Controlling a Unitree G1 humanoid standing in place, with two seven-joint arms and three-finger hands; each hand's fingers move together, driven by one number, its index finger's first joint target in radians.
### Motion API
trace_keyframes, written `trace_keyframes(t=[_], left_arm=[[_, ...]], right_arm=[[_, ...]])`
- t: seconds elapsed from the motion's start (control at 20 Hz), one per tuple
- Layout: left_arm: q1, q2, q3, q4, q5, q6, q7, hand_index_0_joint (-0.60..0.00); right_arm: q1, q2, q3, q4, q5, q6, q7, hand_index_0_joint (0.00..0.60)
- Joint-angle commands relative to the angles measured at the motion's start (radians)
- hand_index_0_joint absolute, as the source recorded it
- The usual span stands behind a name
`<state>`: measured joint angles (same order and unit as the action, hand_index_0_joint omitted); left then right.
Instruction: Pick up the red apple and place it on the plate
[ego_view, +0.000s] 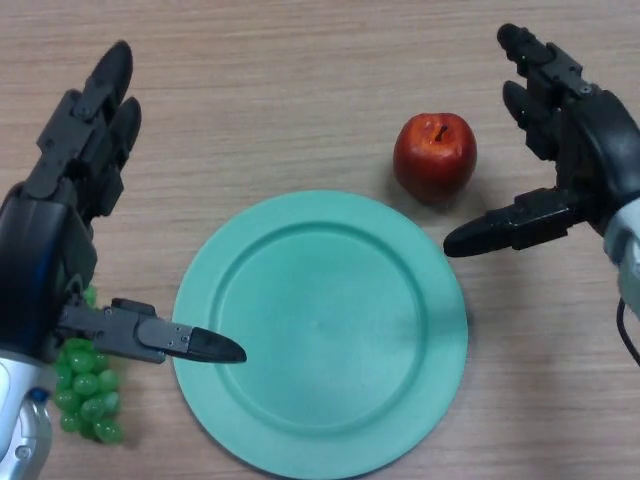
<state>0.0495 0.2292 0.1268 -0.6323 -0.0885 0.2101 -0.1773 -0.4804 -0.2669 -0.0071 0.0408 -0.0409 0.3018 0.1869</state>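
One red apple (435, 155), one green plate (320, 335) and one bunch of green grapes (85, 390) are seen on the desk (300, 90). The plate is shown bare, the apple just beyond its far right rim. Both the left hand (60, 240) and the right hand (580, 150) are held open, nothing grasped.

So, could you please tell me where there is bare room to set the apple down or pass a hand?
The green plate is bare across its whole centre. Open table also lies above the plate, between the left hand and the red apple. It is crowded at the right, where the open right hand flanks the apple, and at lower left by the green grapes.
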Motion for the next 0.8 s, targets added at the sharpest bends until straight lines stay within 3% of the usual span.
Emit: trace_keyframes(t=[0.05,0.4,0.6,0.75,0.8], left_arm=[[-0.005,0.024,0.072,-0.055,0.002,-0.153,-0.015,0.0],[-0.015,0.03,0.137,-0.044,-0.029,-0.158,-0.01,0.0],[-0.003,0.026,0.144,-0.028,-0.03,-0.181,-0.003,0.0],[-0.008,0.028,0.149,-0.028,-0.036,-0.169,0.003,0.0],[-0.012,0.029,0.153,-0.033,-0.046,-0.15,0.01,0.0]], right_arm=[[-0.115,-0.018,-0.027,0.065,-0.044,-0.253,-0.074,0.0],[-0.314,0.019,0.003,0.559,-0.194,-0.489,-0.222,0.0],[-0.348,0.066,0.019,0.621,-0.157,-0.489,-0.181,0.0],[-0.353,0.071,0.025,0.641,-0.166,-0.498,-0.186,0.35],[-0.358,0.074,0.028,0.662,-0.173,-0.513,-0.191,0.502]])
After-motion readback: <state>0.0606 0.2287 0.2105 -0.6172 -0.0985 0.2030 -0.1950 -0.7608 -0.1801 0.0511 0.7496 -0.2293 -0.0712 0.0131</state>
